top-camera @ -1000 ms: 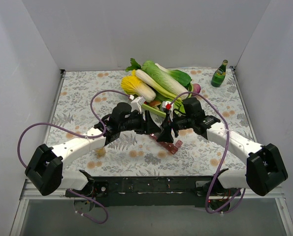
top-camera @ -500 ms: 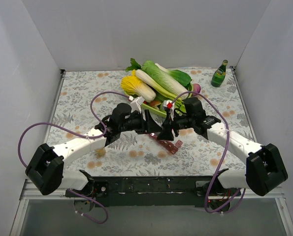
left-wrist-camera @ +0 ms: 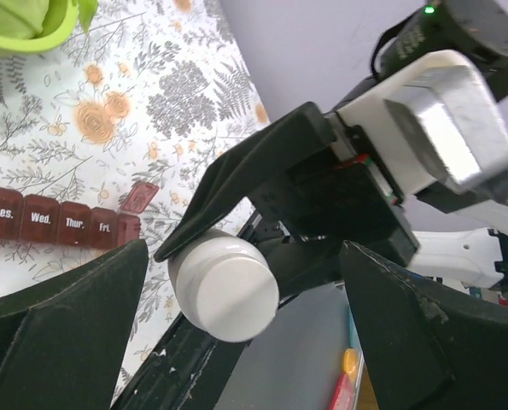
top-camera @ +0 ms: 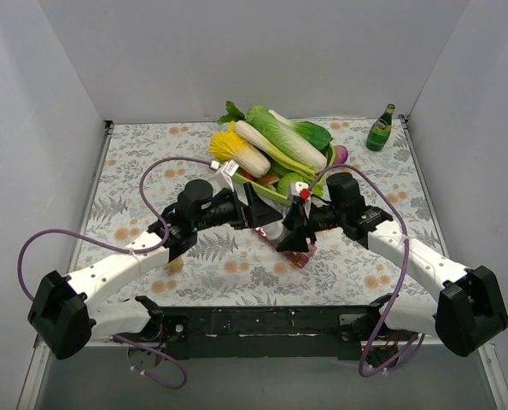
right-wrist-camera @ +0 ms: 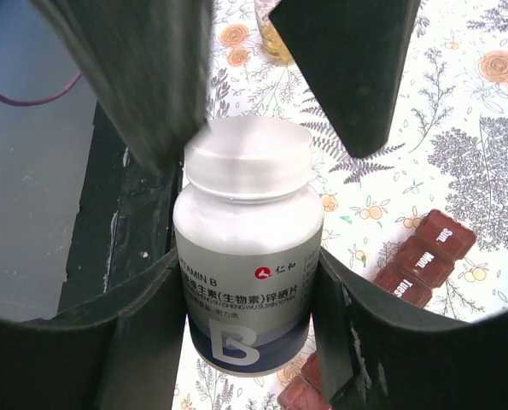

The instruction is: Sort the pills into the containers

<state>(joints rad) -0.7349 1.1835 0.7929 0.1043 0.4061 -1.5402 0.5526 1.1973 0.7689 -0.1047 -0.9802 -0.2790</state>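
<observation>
My right gripper is shut on a white Vitamin B bottle and holds it above the table, cap pointing at the left gripper. My left gripper is open, its fingers on either side of the bottle's white cap, with gaps showing. The dark red pill organiser lies on the table under both grippers. Its day-marked lids show in the left wrist view and the right wrist view. No loose pills show. In the top view the two grippers meet at the bottle.
A green tray heaped with cabbages and other vegetables stands just behind the grippers. A green glass bottle stands at the far right corner. A small amber object sits near the left arm, and also shows in the right wrist view.
The left arm has swung, its shoulder lower and further left, with its cable looped lower. The right gripper and bottle have shifted slightly. The left fingers now straddle the cap.
</observation>
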